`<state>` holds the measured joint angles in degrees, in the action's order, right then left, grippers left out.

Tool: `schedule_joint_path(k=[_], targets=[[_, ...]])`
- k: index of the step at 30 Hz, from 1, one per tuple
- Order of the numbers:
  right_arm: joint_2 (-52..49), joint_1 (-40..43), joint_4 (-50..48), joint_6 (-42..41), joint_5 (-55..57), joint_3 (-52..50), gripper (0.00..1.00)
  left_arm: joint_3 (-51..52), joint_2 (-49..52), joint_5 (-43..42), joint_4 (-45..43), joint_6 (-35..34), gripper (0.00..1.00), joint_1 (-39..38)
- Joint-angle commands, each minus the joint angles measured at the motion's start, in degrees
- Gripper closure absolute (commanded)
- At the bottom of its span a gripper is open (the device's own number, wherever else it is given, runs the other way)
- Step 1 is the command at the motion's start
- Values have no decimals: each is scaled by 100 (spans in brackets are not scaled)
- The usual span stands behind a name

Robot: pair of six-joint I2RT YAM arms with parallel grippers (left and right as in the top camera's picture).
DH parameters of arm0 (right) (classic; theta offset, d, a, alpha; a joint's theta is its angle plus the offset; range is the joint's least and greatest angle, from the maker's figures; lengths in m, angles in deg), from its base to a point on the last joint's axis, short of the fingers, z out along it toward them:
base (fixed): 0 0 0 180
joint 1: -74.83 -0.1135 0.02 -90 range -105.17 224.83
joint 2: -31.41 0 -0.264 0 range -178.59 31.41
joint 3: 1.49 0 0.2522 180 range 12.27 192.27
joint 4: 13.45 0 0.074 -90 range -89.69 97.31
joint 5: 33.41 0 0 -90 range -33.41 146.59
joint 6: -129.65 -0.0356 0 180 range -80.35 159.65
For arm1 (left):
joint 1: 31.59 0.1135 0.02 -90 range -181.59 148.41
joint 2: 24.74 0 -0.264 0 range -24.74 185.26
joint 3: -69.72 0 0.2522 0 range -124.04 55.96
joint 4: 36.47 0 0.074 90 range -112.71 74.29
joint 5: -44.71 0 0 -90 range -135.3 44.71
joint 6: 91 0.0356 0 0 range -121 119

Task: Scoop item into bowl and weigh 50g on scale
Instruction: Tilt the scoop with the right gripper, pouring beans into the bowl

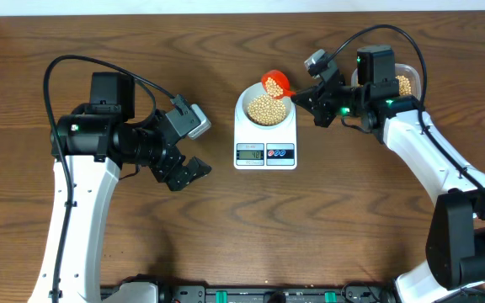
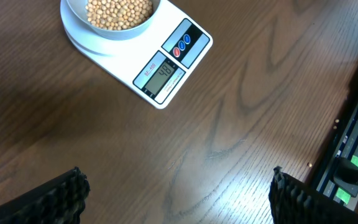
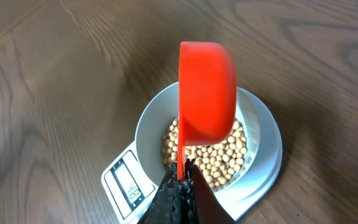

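The scale (image 1: 265,145) sits at the middle of the worktop (image 1: 141,252), with the bowl (image 1: 244,108) on its platform and the beans (image 1: 265,109) heaped inside it. The right hand (image 1: 300,97) is pressed together on the thin handle of a red scoop (image 1: 276,82), which hangs tilted over the bowl's far right rim.

The overhead view alone shows both arms at once. It also shows a clear tub (image 1: 404,84) of more beans, half hidden behind the right arm. The left hand (image 1: 190,175) hovers over bare wood to the left of the scale, spread wide and holding nothing.

The left wrist camera confirms that spread: its two dark fingers (image 2: 61,196) appear only at the bottom corners, well apart. This view also gives the clearest look at the scale's lit display (image 2: 162,73), which shows what looks like 48, though the digits are small. Beside the display are the red and blue buttons (image 2: 182,46).

The right wrist camera looks along the handle. It shows the scoop from its outer side (so its contents are hidden), directly above the beans, with the hand's tips clamped at the handle's end.
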<state>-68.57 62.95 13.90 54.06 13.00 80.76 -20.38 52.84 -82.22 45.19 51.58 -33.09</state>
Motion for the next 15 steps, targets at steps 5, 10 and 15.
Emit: schedule_joint_path(k=[5,10,15], targets=[[173,-48,76,557,-232,-35,99,7,-11,11,17,74,5,24],[175,-55,79,686,-129,-35,99,7,-11,11,20,74,5,24],[175,-55,57,686,-332,-35,99,7,-11,13,20,74,5,24]])
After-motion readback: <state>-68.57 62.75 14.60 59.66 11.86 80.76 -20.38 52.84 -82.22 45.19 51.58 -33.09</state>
